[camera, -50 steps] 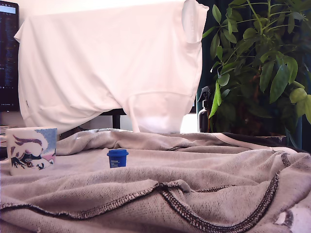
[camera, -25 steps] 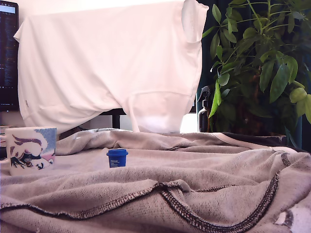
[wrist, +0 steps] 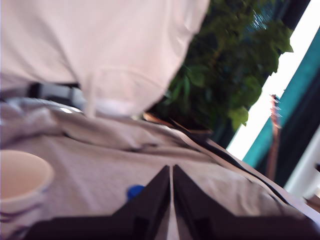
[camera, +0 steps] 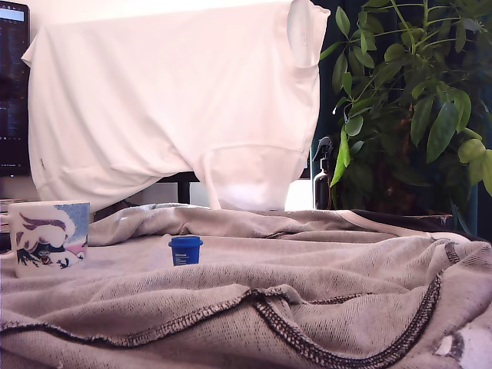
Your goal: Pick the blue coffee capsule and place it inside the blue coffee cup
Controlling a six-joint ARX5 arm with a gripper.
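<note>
Backlight is glaring through the white sheet in the exterior view; the tilted wrist view is smearing with motion blur

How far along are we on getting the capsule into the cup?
Nothing is placed yet. The blue coffee capsule stands on the grey cloth, apart from the blue coffee cup. The gripper is shut and empty, pointing toward the capsule. Grasp, carry and drop remain.
</note>
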